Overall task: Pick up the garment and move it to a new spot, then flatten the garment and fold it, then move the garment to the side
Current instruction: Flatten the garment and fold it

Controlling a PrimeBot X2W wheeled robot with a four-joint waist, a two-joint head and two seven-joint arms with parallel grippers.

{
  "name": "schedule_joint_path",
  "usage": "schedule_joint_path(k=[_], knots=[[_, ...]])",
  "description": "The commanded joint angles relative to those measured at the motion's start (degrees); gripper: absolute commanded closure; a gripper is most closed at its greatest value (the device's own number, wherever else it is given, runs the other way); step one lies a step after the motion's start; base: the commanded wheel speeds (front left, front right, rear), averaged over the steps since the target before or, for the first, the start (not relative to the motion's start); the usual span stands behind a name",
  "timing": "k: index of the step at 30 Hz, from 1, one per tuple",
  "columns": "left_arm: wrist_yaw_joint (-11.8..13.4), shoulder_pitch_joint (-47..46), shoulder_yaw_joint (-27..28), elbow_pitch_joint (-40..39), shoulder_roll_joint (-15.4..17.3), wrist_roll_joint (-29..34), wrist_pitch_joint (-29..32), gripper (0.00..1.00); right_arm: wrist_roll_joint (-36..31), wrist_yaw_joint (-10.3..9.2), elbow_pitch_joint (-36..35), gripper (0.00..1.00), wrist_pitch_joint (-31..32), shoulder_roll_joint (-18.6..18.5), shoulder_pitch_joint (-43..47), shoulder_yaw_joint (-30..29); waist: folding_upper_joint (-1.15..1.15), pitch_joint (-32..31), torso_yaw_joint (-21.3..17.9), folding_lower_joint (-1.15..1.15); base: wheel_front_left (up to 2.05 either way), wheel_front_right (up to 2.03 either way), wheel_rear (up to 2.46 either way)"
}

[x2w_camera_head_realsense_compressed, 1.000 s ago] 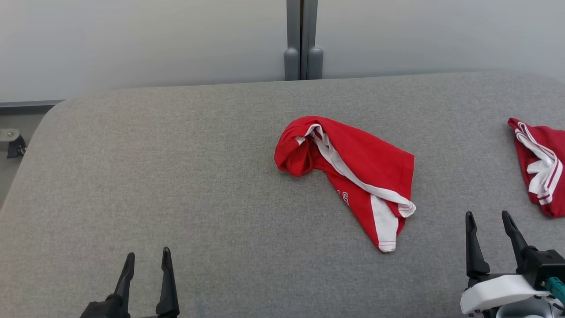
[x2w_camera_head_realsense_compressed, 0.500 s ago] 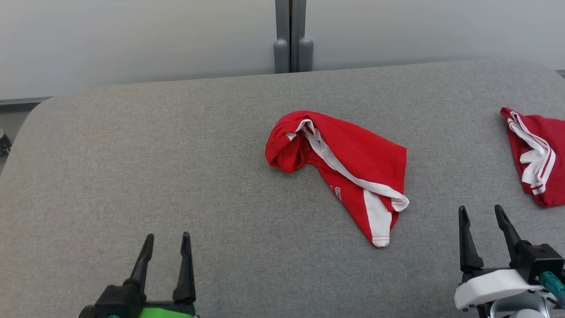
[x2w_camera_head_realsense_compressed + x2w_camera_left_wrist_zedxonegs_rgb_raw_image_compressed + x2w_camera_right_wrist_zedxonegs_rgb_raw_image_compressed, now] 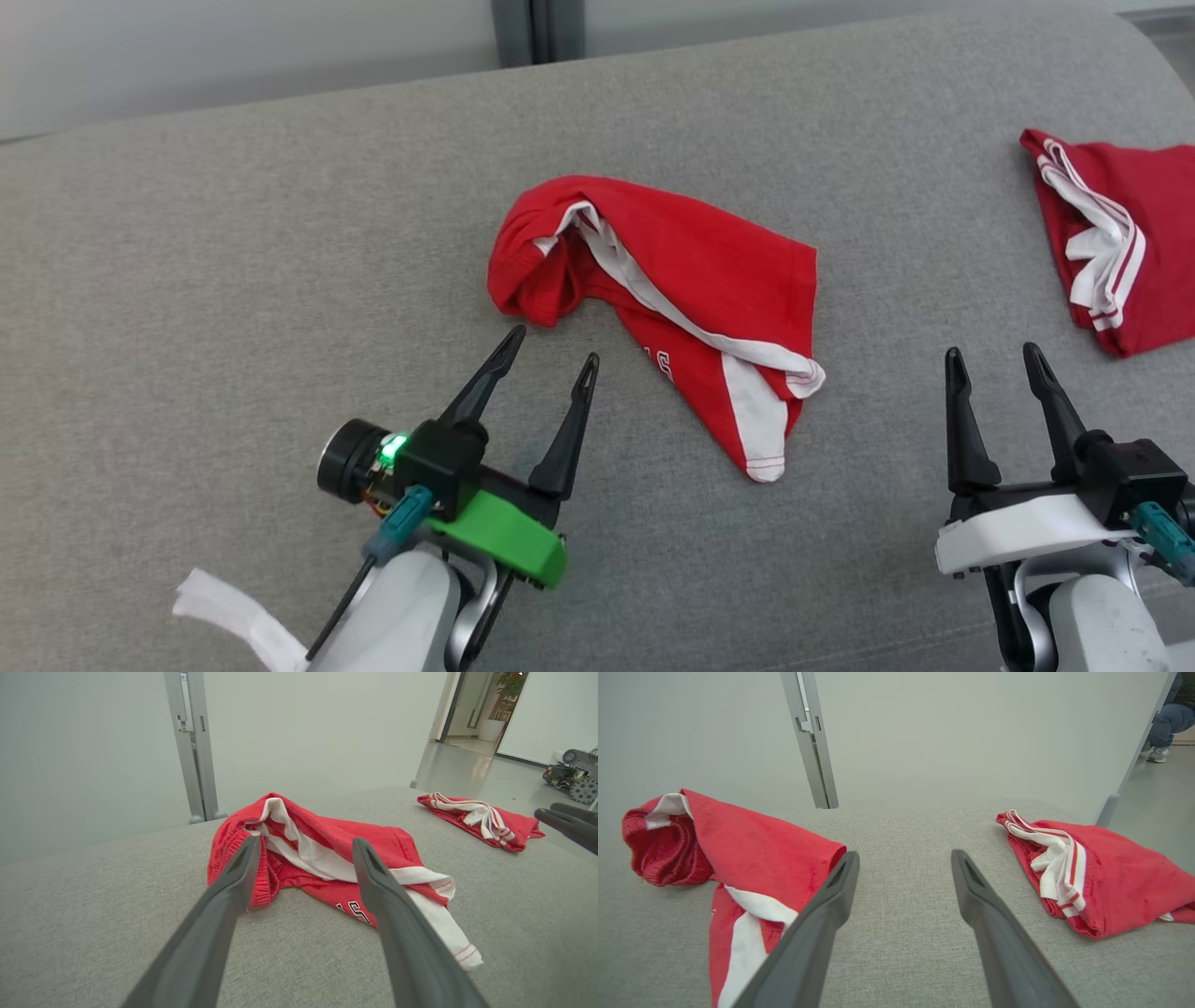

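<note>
Your left pincer (image 3: 555,347), wide open and empty, is nearer. The garment (image 3: 691,280) lies just beyond its tips, long axis slanting toward your right pincer (image 3: 991,355), equally open and empty.

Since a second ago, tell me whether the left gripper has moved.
Yes: the left gripper has closed in on the middle red garment, forward and rightward.

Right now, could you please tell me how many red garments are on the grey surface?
2. One red garment lies crumpled centrally, just beyond the left tool; the second garment lies far right, past the right tool.
</note>
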Motion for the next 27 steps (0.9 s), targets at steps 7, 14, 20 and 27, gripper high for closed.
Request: schedule_joint_path(k=[7,14,20,27], knots=[[-0.57,-8.58,-4.49,9.27,0.34,-1.01,0.00,0.00,1.68,-0.09,0.09,0.00,0.01,-0.06,-2.31,-0.07,0.00,8.31,-6.72,0.00,0.00,0.00,0.00],[0.91,-13.95,-4.20,16.00,0.37,-2.39,0.00,0.00,2.16,-0.09,0.04,0.00,0.01,-0.07,-3.50,0.05,0.00,10.07,-7.91,0.00,0.00,0.00,0.00],[5.15,-17.35,-1.95,19.74,0.34,-2.43,0.00,0.00,2.35,-0.09,0.24,0.00,0.01,-0.07,-4.03,0.17,0.00,10.27,-8.19,0.00,0.00,0.00,0.00],[6.81,-18.78,-0.04,23.05,0.40,-2.01,0.00,0.00,2.45,-0.09,0.31,0.00,0.01,-0.07,-4.13,0.03,0.00,10.37,-8.08,0.00,0.00,0.00,0.00]])
